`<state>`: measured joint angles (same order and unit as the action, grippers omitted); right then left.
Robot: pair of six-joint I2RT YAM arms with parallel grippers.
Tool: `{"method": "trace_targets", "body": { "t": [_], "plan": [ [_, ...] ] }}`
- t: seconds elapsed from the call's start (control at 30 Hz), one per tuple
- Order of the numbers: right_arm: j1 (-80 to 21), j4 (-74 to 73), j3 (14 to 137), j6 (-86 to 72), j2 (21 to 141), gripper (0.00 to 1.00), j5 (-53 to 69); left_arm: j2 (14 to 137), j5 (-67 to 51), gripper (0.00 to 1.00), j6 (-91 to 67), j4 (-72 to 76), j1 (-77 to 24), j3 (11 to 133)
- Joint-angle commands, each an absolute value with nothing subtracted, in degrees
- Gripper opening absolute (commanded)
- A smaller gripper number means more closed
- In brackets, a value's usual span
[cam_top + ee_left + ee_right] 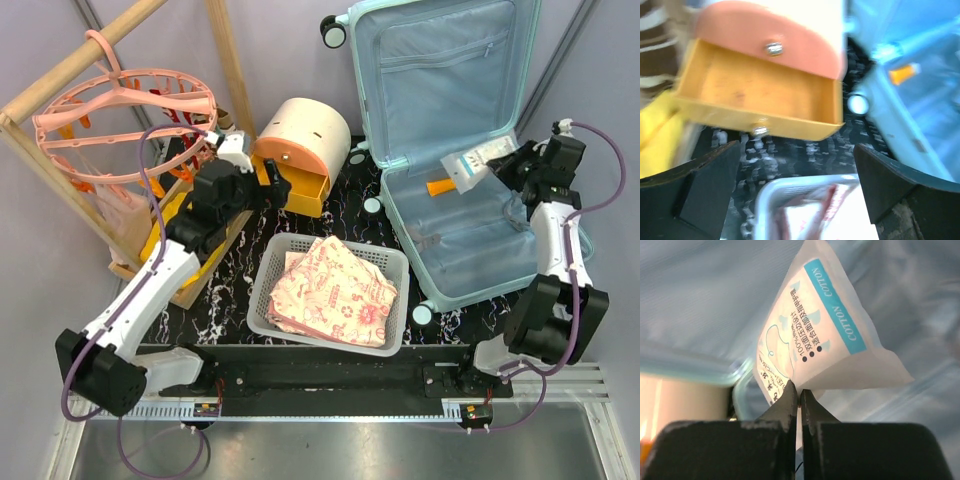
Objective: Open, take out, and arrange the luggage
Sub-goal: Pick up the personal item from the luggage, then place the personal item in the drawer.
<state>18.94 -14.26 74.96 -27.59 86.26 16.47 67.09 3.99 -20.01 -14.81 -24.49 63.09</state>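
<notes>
- Mint-blue luggage (455,240) lies open; its lower shell sits directly beneath the right gripper (799,399), and the lid is propped upright beyond the jaws.
- Right jaws are pinched fully together on the bottom corner of a white cotton packet (822,340), which rises above the fingertips, apparently clear of the lining. The corner pinch likely suits a thin, flat pouch.
- Left gripper (797,165): jaws wide, nothing between them. The drawer box (760,100) stands straight ahead, its yellow drawer pulled out, probably waiting to receive items.
- White basket (262,285) sits just below the left jaws, with folded patterned cloth (335,290) inside.
- Surface: black marbled tabletop (225,290). A pink hanger (108,55) and a wooden rail stand behind the left arm, against grey walls.
</notes>
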Motion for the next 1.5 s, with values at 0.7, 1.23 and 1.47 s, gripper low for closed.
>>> {"method": "trace_targets", "body": {
  "t": [0.7,1.23,1.47],
  "plan": [
    [-10.28,-14.24,87.97,-26.63,95.18,0.00,69.43,87.89,-32.43,0.95,-35.77,-0.44,-30.32,85.51],
    [-13.18,-17.49,90.35,-23.82,97.20,0.02,69.00,87.46,-29.73,0.00,-37.44,-1.23,-29.62,82.62],
    [-12.66,-17.49,91.23,-25.22,97.91,0.63,61.27,76.14,-6.53,0.00,-42.42,-10.18,-27.87,70.87]
  ]
}}
